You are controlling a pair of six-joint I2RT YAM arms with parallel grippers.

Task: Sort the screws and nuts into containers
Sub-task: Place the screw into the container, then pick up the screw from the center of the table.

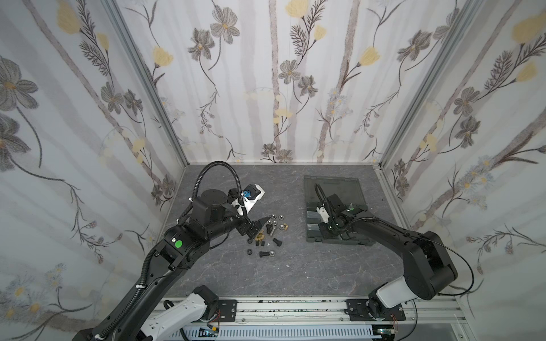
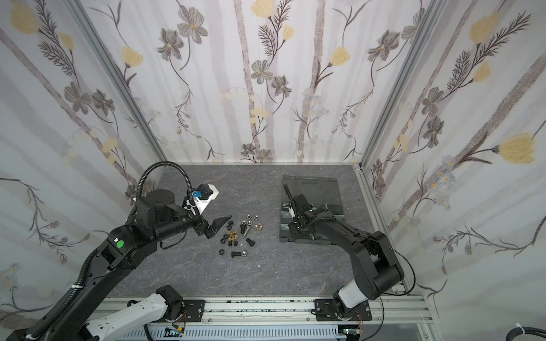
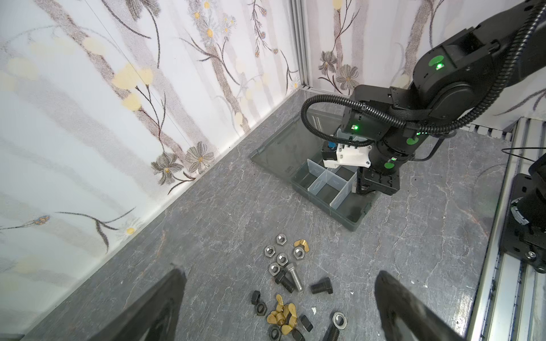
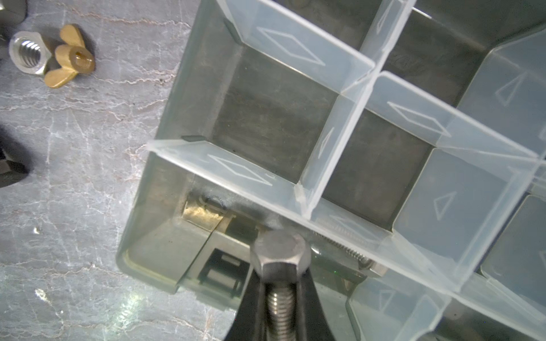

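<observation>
My right gripper [image 4: 280, 280] clamped a silver screw [image 4: 280, 257] by its shank over the organizer box [image 4: 141, 206]'s corner compartment. My left gripper [image 3: 280, 295] gaped above loose screws and nuts [image 3: 283, 274] on the table [image 1: 295, 265].

My table [image 1: 295, 274] is a grey slab veined like marble; just left of centre in both top views my loose hardware lies scattered on it; silver nuts [image 1: 273, 216] at the scatter's top, a silver screw [image 1: 273, 228] and black screws [image 1: 277, 241] below them, brass wing nuts [image 1: 260, 236] at its left, a lone wing nut [image 1: 284, 226] at its right; well apart, right of centre, sits my organizer box [image 1: 311, 233], its lid [image 1: 342, 186] lying open above it in the frame.
</observation>
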